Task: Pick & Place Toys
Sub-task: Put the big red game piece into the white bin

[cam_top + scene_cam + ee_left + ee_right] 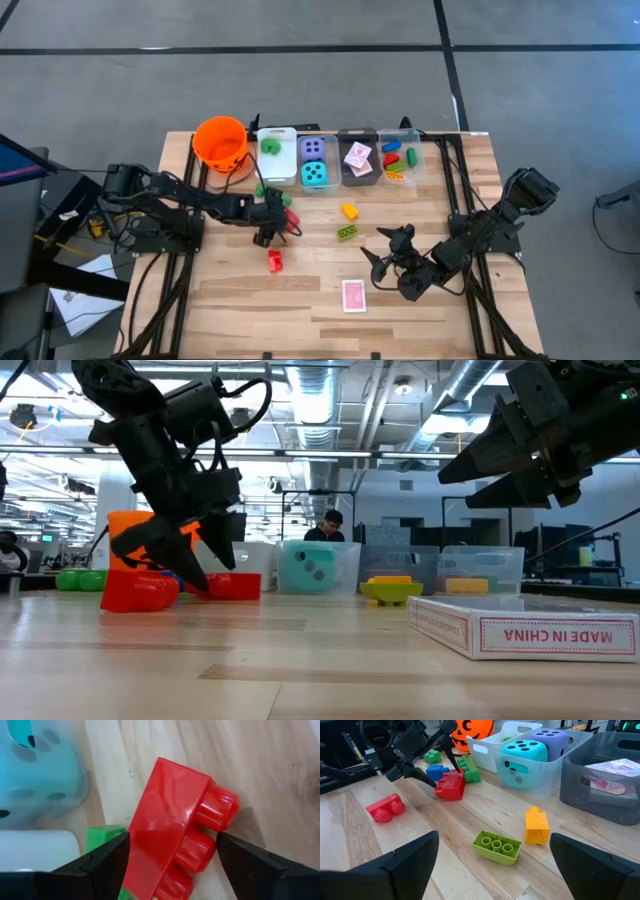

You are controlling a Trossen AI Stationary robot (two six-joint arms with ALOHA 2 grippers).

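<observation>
High view: wooden tabletop (pixel 250 300). Along far edge, L to R: orange bucket (pixel 220 141), white bin (pixel 277 150) w/ green brick inside, clear bin w/ purple die (pixel 312 148) + teal die (pixel 314 173), dark bin w/ pink card (pixel 358 155), clear bin (pixel 399 158) w/ mixed bricks. Left gripper (pixel 281 214) sits left of table centre, jaws spread around a red brick (pixel 289 216), not clamped on it as far as seen. 2nd red brick (pixel 274 261) lies nearer the front edge, apart. Yellow brick (pixel 350 211) and lime brick (pixel 349 232) near table centre. Card pack (pixel 353 295) close to front edge. Right gripper (pixel 385 252) on right half, above the tabletop, released, nothing in it.

Low view: left gripper (pixel 178 558) tips down at the tabletop, red brick (pixel 232 586) just beside them; other red brick (pixel 138 591) in front. Teal die (pixel 312 569) in its bin behind. Card pack (pixel 525 625) close to cam, right side. Right gripper (pixel 520 460) up high, clear of surface. A person sits far back in the room.

Left wrist: red brick (pixel 170 832) lies between the two dark fingers (pixel 100 865), gaps visible each side, so open, no grasp.

Right wrist: own fingers (pixel 405 860) wide apart, empty. Lime brick (pixel 497 846) and yellow brick (pixel 536 826) lie ahead on the wood; left gripper (pixel 451 772) at red brick (pixel 451 786) farther off; blue brick (pixel 436 771) behind it.
</observation>
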